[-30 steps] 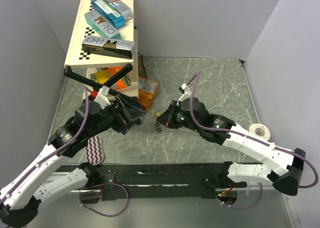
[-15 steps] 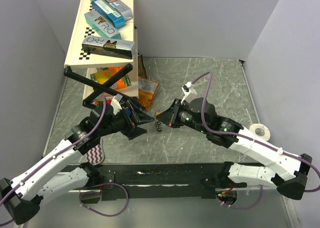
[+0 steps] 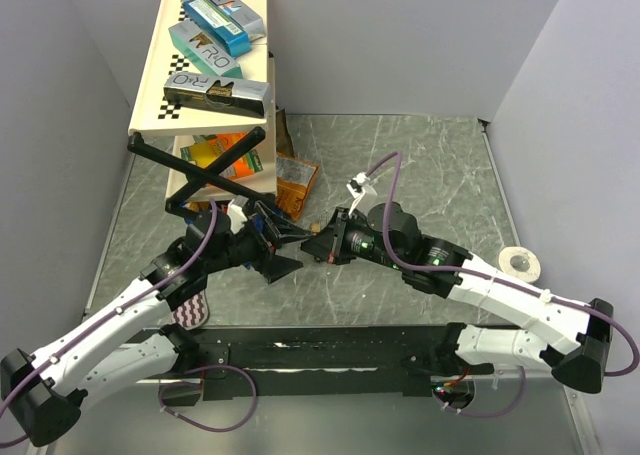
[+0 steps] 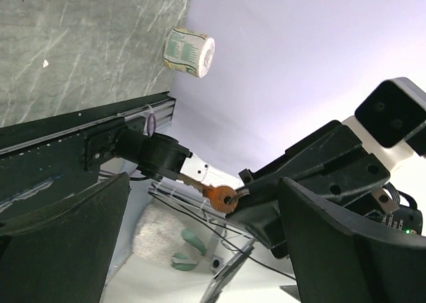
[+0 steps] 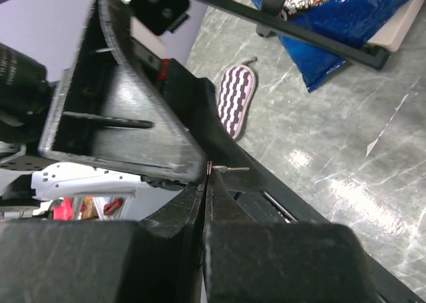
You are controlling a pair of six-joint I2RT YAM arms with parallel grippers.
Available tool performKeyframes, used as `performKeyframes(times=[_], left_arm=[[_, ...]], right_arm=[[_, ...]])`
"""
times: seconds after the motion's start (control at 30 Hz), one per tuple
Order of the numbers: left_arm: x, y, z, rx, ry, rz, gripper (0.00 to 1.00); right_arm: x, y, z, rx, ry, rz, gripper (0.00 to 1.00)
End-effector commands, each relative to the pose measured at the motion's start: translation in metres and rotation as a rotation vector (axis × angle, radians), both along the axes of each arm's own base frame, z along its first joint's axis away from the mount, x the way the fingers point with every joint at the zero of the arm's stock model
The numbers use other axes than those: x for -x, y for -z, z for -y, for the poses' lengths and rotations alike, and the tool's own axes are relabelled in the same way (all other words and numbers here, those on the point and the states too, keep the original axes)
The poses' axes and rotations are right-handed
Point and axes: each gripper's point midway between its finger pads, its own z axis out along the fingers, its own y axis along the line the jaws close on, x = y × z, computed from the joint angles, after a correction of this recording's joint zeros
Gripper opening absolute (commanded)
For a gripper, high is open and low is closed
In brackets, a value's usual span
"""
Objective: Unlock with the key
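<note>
My right claw is pressed shut, seemingly on the key, a thin sliver jutting past its tips. It should be light, stiff, slick metal; I'd pinch the flat head firmly. My left claw gapes wide just opposite.

Shelf is stood at the far left of the table. Boxes are laid on its top board. Bags are tucked beneath, spilling rightward. Flat pad is laid near left, beside the left arm. Tape roll is set by the right edge. Left gripper and right gripper are found tip to tip, mid-table.
</note>
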Motion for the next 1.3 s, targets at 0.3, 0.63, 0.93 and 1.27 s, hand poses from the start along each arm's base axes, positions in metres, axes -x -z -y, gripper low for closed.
performKeyframes(times=[0.3,0.63,0.93,1.27], left_arm=[[-0.005,-0.014,0.003,0.148,-0.026,-0.083,0.87],[-0.015,-0.01,-0.006,0.082,-0.075,-0.073,0.74],[-0.019,-0.002,-0.01,0.065,-0.091,-0.096,0.63],[-0.021,0.007,-0.017,0.039,-0.124,-0.119,0.57]], right_arm=[[0.007,-0.012,-0.031,-0.06,-0.097,0.01,0.0],[0.008,-0.005,-0.034,-0.039,-0.102,-0.011,0.0],[0.01,-0.002,-0.033,-0.027,-0.109,-0.025,0.0],[0.009,-0.002,-0.034,-0.025,-0.111,-0.027,0.0]])
